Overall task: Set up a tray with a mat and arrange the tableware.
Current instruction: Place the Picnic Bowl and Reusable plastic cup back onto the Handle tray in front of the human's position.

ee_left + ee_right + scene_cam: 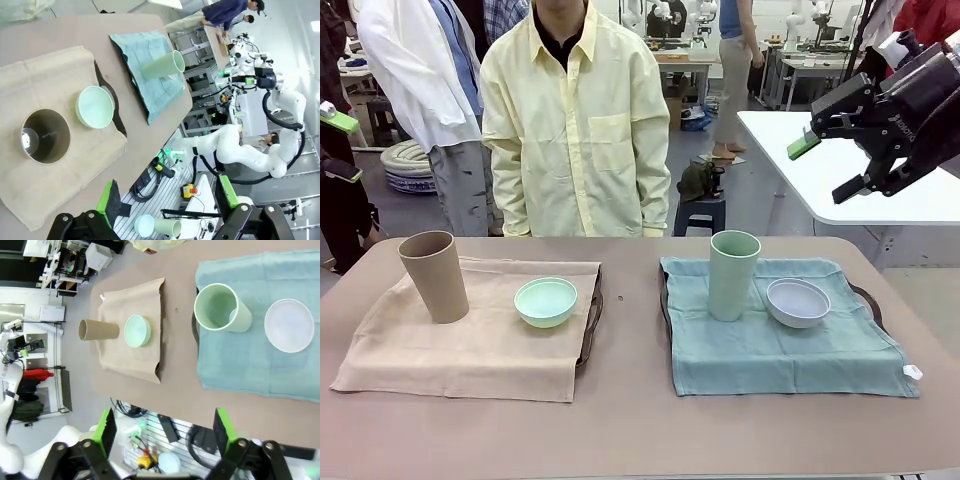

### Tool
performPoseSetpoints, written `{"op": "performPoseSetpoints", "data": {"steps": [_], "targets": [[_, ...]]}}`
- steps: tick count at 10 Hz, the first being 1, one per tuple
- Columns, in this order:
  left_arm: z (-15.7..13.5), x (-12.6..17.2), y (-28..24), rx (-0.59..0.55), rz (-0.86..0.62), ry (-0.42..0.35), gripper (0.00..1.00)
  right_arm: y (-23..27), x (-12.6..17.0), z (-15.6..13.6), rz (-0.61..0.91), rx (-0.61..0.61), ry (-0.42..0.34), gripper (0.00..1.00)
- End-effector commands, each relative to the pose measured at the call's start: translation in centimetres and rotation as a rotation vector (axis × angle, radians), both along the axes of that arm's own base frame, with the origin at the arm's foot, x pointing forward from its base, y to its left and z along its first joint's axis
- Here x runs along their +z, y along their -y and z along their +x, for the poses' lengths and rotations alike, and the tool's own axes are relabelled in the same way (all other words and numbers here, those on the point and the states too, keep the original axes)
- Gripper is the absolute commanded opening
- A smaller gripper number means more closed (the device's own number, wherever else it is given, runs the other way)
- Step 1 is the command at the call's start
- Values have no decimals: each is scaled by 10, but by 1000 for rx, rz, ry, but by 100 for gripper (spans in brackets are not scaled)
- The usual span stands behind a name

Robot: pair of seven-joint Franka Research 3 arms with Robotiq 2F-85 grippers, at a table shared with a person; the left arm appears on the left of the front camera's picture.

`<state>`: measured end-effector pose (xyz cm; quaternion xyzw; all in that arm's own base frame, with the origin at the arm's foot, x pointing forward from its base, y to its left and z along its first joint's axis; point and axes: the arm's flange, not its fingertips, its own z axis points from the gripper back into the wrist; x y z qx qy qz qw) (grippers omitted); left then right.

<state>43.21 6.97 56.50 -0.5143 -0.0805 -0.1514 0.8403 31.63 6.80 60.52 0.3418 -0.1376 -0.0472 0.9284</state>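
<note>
Both tools spread and empty, right tool (843, 150) upper right of frame; you risk tipping the tall green cup (733, 274) on the teal mat (780, 350), right of centre, if you descend carelessly.

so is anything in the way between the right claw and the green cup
Nothing visible. The right claw hangs open, high above the table's right side, with only open air down to the green cup on the teal mat.

Bare table strip (630, 330) between mats open; green tumbler (733, 275) blocks whitish bowl (797, 302) from left.
</note>
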Motion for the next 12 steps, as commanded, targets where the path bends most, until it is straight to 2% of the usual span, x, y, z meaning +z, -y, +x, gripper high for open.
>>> {"op": "performPoseSetpoints", "data": {"steps": [1,2,3,4,5,6,10,11,12], "targets": [[-17,7,-44,6,-69,-85,100,90,3,-30,243,2,42,100],[-19,9,-46,10,-66,-87,100,92,2,-32,252,-1,38,100],[-27,8,-57,30,-67,-94,100,116,-2,-44,287,-42,31,100],[-26,8,-58,-18,7,-59,100,130,-8,-47,275,-95,-1,100],[-30,7,-45,-150,13,30,100,119,-10,-42,185,-121,-59,100],[-33,4,-60,14,-50,-75,100,130,8,-48,268,-71,25,100],[-33,4,-60,14,-50,-75,100,130,8,-48,268,-71,25,100],[-33,3,-62,-15,-34,-64,100,129,8,-51,257,-94,8,100],[-27,0,-73,34,-108,-103,100,147,-1,-42,308,-63,-36,100]]}}
